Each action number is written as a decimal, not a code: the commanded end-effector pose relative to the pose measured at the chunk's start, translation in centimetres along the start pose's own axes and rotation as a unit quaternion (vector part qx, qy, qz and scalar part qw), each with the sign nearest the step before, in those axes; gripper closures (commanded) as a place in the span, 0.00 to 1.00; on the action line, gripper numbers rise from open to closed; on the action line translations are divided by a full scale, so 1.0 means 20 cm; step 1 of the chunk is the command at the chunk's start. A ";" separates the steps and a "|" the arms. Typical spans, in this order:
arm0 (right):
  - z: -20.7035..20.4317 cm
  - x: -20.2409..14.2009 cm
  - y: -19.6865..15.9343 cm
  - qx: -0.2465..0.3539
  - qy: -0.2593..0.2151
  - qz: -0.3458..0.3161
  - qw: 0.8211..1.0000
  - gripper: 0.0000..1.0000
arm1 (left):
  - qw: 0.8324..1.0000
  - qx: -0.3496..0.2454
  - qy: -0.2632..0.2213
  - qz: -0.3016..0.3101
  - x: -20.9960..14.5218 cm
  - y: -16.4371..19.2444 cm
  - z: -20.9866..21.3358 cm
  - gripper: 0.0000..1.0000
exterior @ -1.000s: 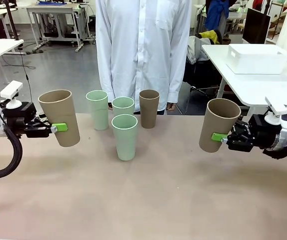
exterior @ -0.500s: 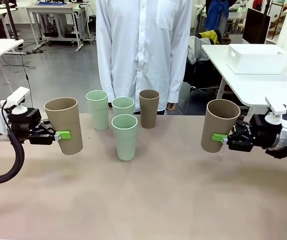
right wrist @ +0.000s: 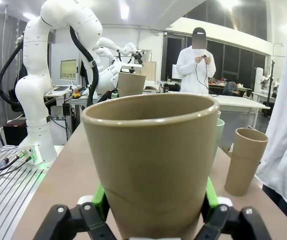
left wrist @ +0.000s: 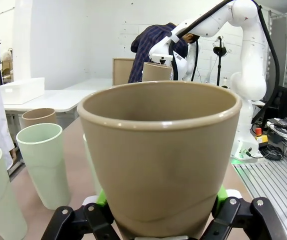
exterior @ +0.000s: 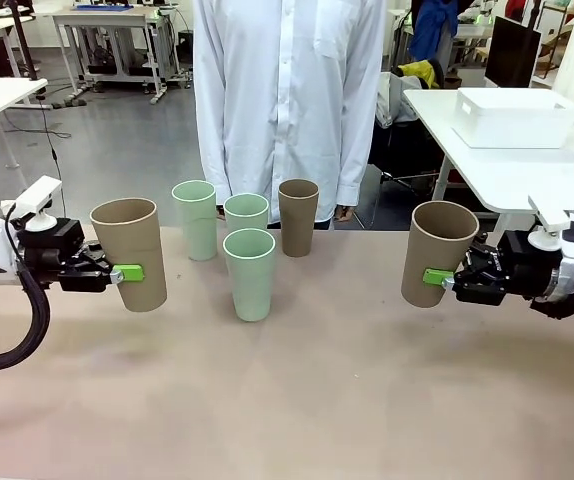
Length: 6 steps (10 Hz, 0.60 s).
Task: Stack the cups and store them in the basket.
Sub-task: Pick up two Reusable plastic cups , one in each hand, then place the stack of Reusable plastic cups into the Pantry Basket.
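Observation:
My left gripper [exterior: 127,272] is shut on a brown cup [exterior: 129,252], held above the table's left side and tilted slightly; the same cup [left wrist: 158,155] looms large in the left wrist view. My right gripper [exterior: 435,276] is shut on another brown cup [exterior: 437,250] at the right, leaning right, seen up close as a cup [right wrist: 151,160] in the right wrist view. Three mint green cups [exterior: 250,272] [exterior: 195,218] [exterior: 246,212] and one brown cup [exterior: 298,216] stand upright at the table's far middle. The white basket [exterior: 515,115] sits on a side table at the back right.
A person in a white shirt [exterior: 287,100] stands at the far edge, right behind the standing cups. The brown tabletop [exterior: 317,400] is bare in front of the cups and between the two arms.
My left arm has moved a little to the right with its brown cup, which now stands more upright. The right arm and its cup have barely shifted.

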State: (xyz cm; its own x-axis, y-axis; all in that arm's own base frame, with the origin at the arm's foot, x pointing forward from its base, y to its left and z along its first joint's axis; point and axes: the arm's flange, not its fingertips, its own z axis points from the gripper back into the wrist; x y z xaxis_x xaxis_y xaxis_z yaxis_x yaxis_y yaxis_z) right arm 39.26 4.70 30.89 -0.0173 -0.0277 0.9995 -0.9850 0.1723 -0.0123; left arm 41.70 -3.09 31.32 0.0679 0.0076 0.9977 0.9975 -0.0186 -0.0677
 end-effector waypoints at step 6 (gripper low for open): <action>0.00 0.02 0.00 -0.001 -0.005 0.005 1.000 0.13 | 1.000 0.000 -0.001 0.000 0.01 0.00 0.00 0.15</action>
State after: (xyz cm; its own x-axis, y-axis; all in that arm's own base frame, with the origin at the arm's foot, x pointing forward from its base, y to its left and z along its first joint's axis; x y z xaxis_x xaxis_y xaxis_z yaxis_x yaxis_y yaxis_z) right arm 39.26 4.70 30.89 -0.0174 -0.0278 0.9995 -0.9850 0.1723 -0.0123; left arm 41.70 -3.09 31.32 0.0679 0.0076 0.9977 0.9975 -0.0186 -0.0678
